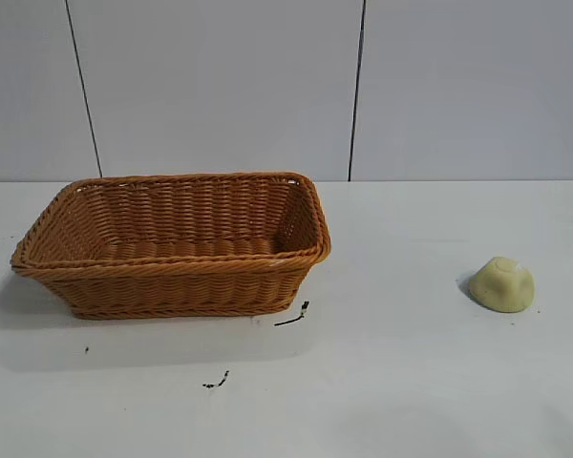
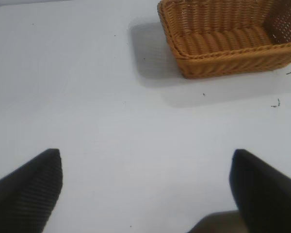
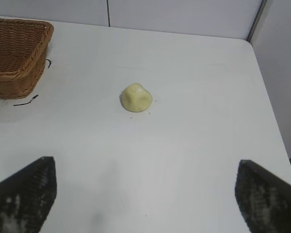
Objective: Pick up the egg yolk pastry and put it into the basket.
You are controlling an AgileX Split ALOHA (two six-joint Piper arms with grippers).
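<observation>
The egg yolk pastry [image 1: 502,284] is a small pale yellow dome on the white table at the right; it also shows in the right wrist view [image 3: 137,97]. The basket [image 1: 172,243] is a large orange-brown wicker one at the left of centre, empty; it also shows in the left wrist view [image 2: 228,36] and the right wrist view [image 3: 17,56]. Neither arm shows in the exterior view. My right gripper [image 3: 145,165] is open and empty above bare table, well short of the pastry. My left gripper [image 2: 146,158] is open and empty, away from the basket.
Small dark marks [image 1: 291,317] lie on the table in front of the basket. The table's edge and a wall [image 3: 274,92] run beyond the pastry in the right wrist view. A grey panelled wall [image 1: 363,86] stands behind the table.
</observation>
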